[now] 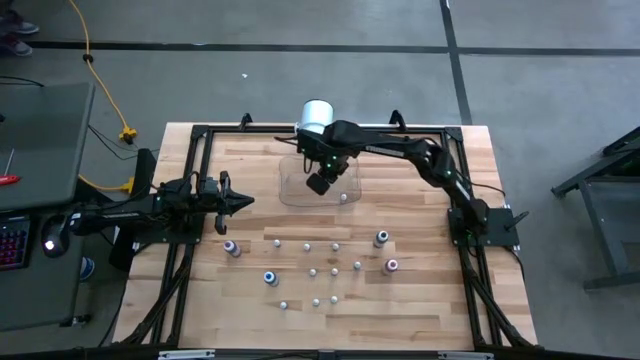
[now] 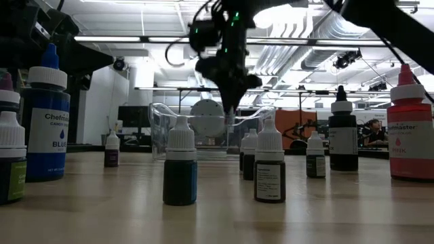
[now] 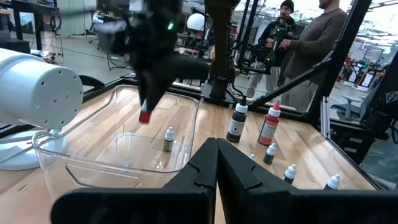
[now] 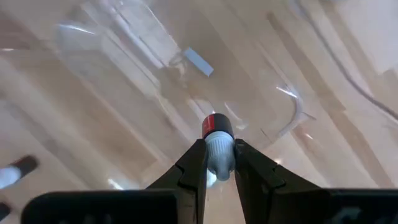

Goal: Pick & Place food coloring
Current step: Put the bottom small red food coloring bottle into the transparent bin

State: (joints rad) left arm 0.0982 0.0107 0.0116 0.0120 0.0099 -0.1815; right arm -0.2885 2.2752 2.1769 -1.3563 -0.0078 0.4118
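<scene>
**Right gripper holds a small bottle over the clear tub**

On my left side, the left gripper (image 1: pixel 243 201) waits above the table (image 1: pixel 430 300), near its left edge, with the fingers pressed together and holding nothing. In its wrist view I see the two dark fingers (image 3: pixel 205 171) meeting in one point, directed toward the tub.

Going to the middle, the clear plastic tub (image 1: pixel 290 185) stands on the far part of the table, and the big white cylinder (image 1: pixel 316 115) is just behind it. One small bottle (image 3: pixel 168 139) already stands inside the tub, near one of its walls.

The right gripper (image 1: pixel 321 183) hangs over the tub, reaching in from the right. Its jaws are clenched on a small bottle with a red band (image 4: pixel 217 144), which is held in the air above the tub floor.

Nearer to me, the other food coloring bottles (image 1: pixel 312 271) stand scattered on the wood, well apart from the tub. Among them are a blue one (image 1: pixel 270 278), a purple one (image 1: pixel 232 248) and a pink one (image 1: pixel 392 265)
</scene>
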